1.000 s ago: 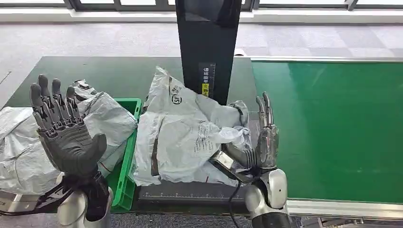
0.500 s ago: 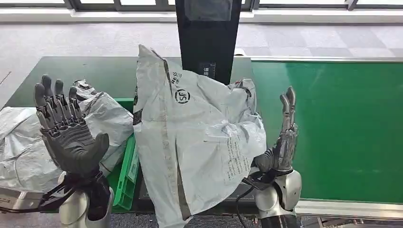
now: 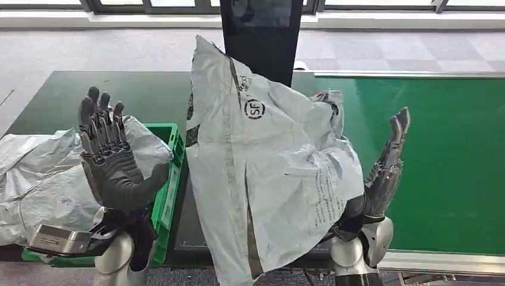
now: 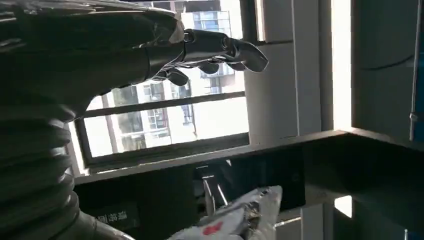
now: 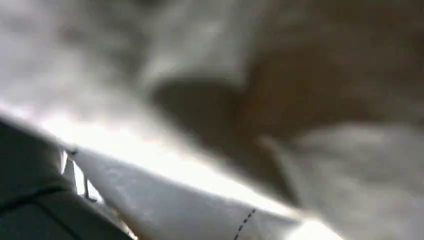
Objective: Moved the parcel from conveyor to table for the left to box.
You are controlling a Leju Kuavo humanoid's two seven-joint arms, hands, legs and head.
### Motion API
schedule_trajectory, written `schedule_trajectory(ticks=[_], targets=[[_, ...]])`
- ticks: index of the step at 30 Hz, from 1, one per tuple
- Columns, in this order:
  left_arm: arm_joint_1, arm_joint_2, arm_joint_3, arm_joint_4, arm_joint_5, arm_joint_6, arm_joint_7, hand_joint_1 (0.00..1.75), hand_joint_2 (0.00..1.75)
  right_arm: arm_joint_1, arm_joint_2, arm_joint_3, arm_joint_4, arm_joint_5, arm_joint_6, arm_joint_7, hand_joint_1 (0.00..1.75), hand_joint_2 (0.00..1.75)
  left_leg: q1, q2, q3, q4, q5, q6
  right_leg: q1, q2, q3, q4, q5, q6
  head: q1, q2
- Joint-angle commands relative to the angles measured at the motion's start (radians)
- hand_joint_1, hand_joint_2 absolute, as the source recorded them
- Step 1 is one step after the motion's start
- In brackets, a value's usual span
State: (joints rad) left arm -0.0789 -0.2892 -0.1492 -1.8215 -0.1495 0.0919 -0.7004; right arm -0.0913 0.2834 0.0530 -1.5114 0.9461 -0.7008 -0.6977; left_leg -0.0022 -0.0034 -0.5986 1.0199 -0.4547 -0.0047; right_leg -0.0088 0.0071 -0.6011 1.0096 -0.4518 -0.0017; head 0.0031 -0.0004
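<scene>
Parcel [image 3: 268, 173] risen higher, upright in right hand [image 3: 381, 179].

Head view. The parcel [image 3: 268, 173] stands upright at centre, between the left hand [image 3: 113, 161] and the right hand [image 3: 381, 179]. The crate [image 3: 170, 179] lies left of it, the conveyor [image 3: 440, 155] right, the post [image 3: 262, 30] behind.
</scene>
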Motion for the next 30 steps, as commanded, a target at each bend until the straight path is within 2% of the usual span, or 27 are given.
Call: schedule_trajectory(ticks=[1, 5, 7, 8, 11, 12, 13, 16, 22, 23, 25, 26, 30], targets=[[-0.050, 0.046, -0.055, 0.085, 0.000, 0.008, 0.002, 0.00, 1.75, 0.077, 0.066, -0.053, -0.018, 0.000, 0.003, 0.000, 0.00, 0.00, 0.000, -0.003, 0.002, -0.002, 0.000, -0.001, 0.001, -0.004, 0.003, -0.002, -0.001, 0.000, 0.000, 0.000], [-0.050, 0.046, -0.055, 0.085, 0.000, 0.008, 0.002, 0.00, 1.75, 0.077, 0.066, -0.053, -0.018, 0.000, 0.003, 0.000, 0.00, 0.00, 0.001, -0.003, 0.004, -0.003, 0.000, -0.002, 0.001, -0.004, 0.005, -0.003, -0.001, -0.001, 0.000, 0.000], [-0.060, 0.085, -0.110, 0.094, 0.005, 0.059, 0.002, 0.00, 1.75, 0.062, 0.066, -0.083, 0.042, 0.018, 0.003, 0.000, 0.00, 0.00, 0.001, -0.003, 0.004, -0.003, 0.000, -0.001, 0.001, -0.004, 0.005, -0.003, -0.001, 0.000, 0.000, 0.000], [-0.063, 0.094, -0.123, 0.095, 0.004, 0.078, 0.002, 0.00, 1.75, 0.039, 0.060, -0.083, 0.134, 0.051, 0.003, 0.044, 0.00, 0.00, 0.001, -0.002, 0.003, -0.002, 0.000, -0.001, 0.001, -0.004, 0.003, -0.002, -0.001, 0.000, 0.000, 0.000], [-0.061, 0.097, -0.124, 0.092, 0.007, 0.078, 0.002, 0.00, 1.75, 0.033, 0.053, -0.088, 0.155, 0.055, 0.003, 0.053, 0.00, 0.00, 0.001, -0.001, 0.003, -0.002, 0.000, -0.001, 0.001, -0.002, 0.004, -0.002, 0.000, 0.000, 0.000, 0.000], [-0.061, 0.106, -0.133, 0.089, 0.008, 0.088, 0.002, 0.00, 1.75, 0.003, 0.043, -0.097, 0.233, 0.154, 0.022, 0.160, 0.00, 1.75, 0.001, -0.001, 0.004, -0.003, 0.000, -0.001, 0.001, -0.002, 0.005, -0.003, 0.000, 0.000, 0.000, 0.000], [-0.061, 0.112, -0.137, 0.087, 0.011, 0.096, 0.002, 0.00, 1.75, -0.021, 0.025, -0.090, 0.282, 0.228, 0.067, 0.257, 0.00, 1.75, 0.001, 0.000, 0.003, -0.003, 0.000, -0.001, 0.001, -0.001, 0.004, -0.002, 0.000, 0.000, 0.000, 0.000], [-0.061, 0.116, -0.138, 0.088, 0.012, 0.090, 0.002, 0.00, 1.75, -0.050, 0.005, -0.082, 0.368, 0.258, 0.068, 0.317, 0.00, 1.75, 0.002, 0.001, 0.006, -0.005, 0.001, -0.001, 0.002, 0.000, 0.007, -0.005, 0.001, 0.000, 0.000, 0.000], [-0.057, 0.114, -0.137, 0.094, 0.013, 0.085, 0.002, 0.00, 1.75, -0.049, -0.005, -0.083, 0.403, 0.268, 0.066, 0.371, 0.00, 1.75, 0.001, -0.001, 0.002, -0.002, 0.000, -0.001, 0.001, -0.001, 0.004, -0.002, 0.000, 0.000, 0.000, 0.000], [-0.058, 0.113, -0.136, 0.097, 0.013, 0.083, 0.002, 0.00, 1.75, -0.049, -0.014, -0.087, 0.410, 0.306, 0.088, 0.415, 0.00, 1.75, 0.001, 0.000, 0.003, -0.003, 0.000, -0.001, 0.001, -0.001, 0.005, -0.003, 0.000, 0.000, 0.000, 0.000], [-0.059, 0.111, -0.133, 0.097, 0.013, 0.081, 0.002, 0.00, 1.75, -0.038, -0.011, -0.085, 0.387, 0.310, 0.067, 0.430, 0.00, 1.75, 0.001, -0.002, 0.003, -0.003, 0.000, -0.001, 0.001, -0.002, 0.005, -0.003, 0.000, 0.000, 0.000, 0.000], [-0.057, 0.108, -0.130, 0.094, 0.013, 0.081, 0.002, 0.00, 1.75, -0.039, -0.018, -0.081, 0.397, 0.354, 0.102, 0.473, 0.00, 1.75, 0.001, -0.001, 0.005, -0.004, 0.000, -0.001, 0.001, -0.002, 0.006, -0.004, 0.000, 0.000, 0.000, 0.000], [-0.050, 0.108, -0.127, 0.086, 0.008, 0.081, 0.002, 0.00, 1.75, -0.034, -0.022, -0.079, 0.397, 0.351, 0.089, 0.484, 0.00, 1.75, 0.001, -0.001, 0.002, -0.002, 0.000, 0.000, 0.001, -0.002, 0.003, -0.001, 0.000, 0.000, 0.000, 0.000]])
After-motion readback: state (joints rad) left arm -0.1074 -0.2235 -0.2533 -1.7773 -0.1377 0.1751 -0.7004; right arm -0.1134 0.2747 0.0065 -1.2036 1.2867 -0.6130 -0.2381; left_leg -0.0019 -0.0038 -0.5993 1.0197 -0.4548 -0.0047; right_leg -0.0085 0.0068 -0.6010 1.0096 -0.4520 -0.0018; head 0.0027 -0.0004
